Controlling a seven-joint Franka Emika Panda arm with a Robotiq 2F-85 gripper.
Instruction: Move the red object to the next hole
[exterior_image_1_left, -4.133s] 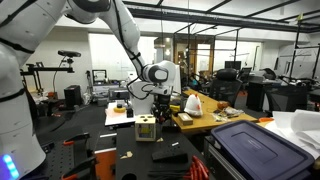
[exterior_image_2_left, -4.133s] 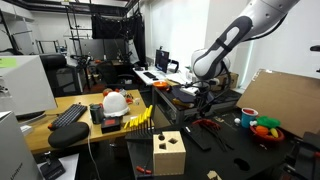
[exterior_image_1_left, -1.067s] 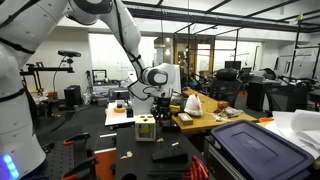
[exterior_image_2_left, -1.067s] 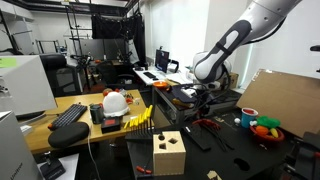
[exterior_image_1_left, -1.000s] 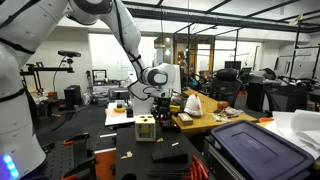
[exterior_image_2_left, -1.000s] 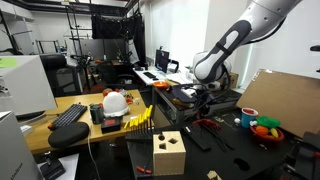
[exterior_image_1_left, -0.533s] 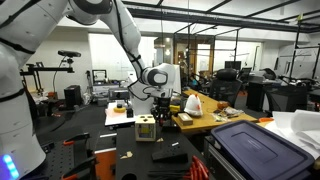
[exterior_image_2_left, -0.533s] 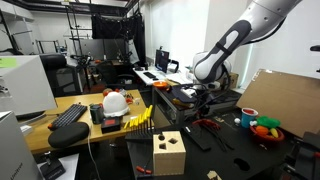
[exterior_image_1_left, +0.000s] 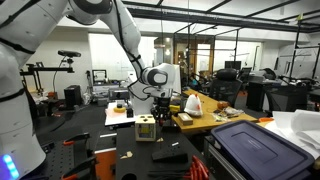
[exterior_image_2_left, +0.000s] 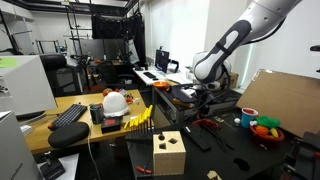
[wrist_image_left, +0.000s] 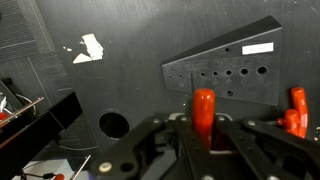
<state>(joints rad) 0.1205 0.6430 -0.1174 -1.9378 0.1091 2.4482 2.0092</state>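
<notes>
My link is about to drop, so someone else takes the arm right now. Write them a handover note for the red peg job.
Gripper: shut on the red peg, which stands upright between the fingers in the wrist view.
Things: the dark hole block lies just beyond the peg, its rows of holes in view. A second red piece shows at the right edge.
Done: peg grasped.
Left: seat it in the next hole and release. The peg is clear of its old hole.
</notes>
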